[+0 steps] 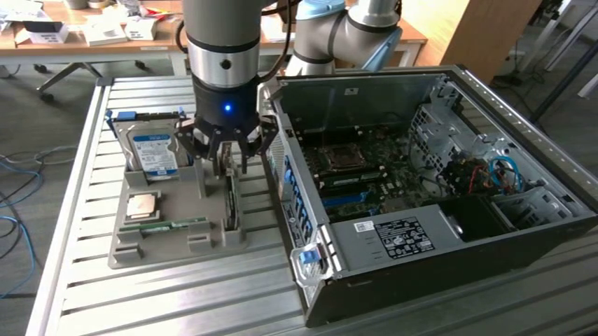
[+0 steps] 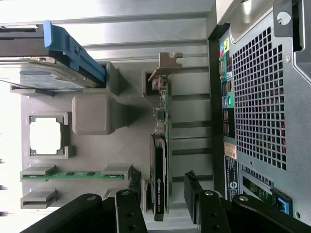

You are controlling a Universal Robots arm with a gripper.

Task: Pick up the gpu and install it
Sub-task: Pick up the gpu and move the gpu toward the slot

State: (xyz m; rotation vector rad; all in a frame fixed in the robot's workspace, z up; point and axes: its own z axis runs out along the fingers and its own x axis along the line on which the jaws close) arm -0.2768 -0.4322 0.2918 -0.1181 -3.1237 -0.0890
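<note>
Fingers (image 2: pixel 127 206) released, spread wide, one on either side of the gpu (image 2: pixel 160 165) with gaps on both faces. Your gripper (image 1: pixel 229 162) hangs over the card, centre-left of the exterior view. The gpu stands edge-on in its slot in the grey tray (image 1: pixel 126 252). Room is tight on the exterior view's right, where the open computer case (image 1: pixel 374 294) wall sits just beside. The hard drive (image 1: pixel 154 154) is near on the left.

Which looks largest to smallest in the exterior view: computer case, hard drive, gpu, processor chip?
1. computer case
2. hard drive
3. gpu and processor chip, unranked: the gpu shows edge-on, long but thin, so they look near alike.
</note>
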